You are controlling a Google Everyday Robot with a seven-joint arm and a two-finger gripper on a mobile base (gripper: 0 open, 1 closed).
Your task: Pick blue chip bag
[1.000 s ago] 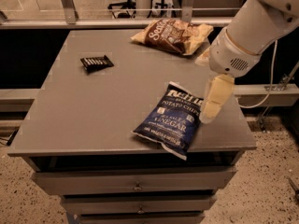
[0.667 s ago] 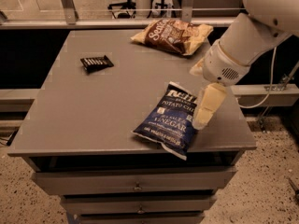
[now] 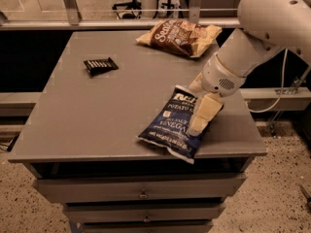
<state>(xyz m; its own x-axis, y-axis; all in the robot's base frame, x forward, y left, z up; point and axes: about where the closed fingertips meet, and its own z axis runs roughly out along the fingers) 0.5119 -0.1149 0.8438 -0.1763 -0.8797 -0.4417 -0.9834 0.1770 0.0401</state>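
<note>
The blue chip bag lies flat near the front right edge of the grey table, its lower end hanging slightly over the edge. It is dark blue with white lettering. My gripper comes down from the right on a white arm, and its cream fingers hang over the bag's right side, close to or touching it.
A brown and tan chip bag lies at the table's back right. A small black ribbed packet lies at the back left. Drawers sit under the tabletop. A white cable hangs at the right.
My gripper has moved left and down, from beside the blue chip bag's right edge to over the bag. The bag has not moved.
</note>
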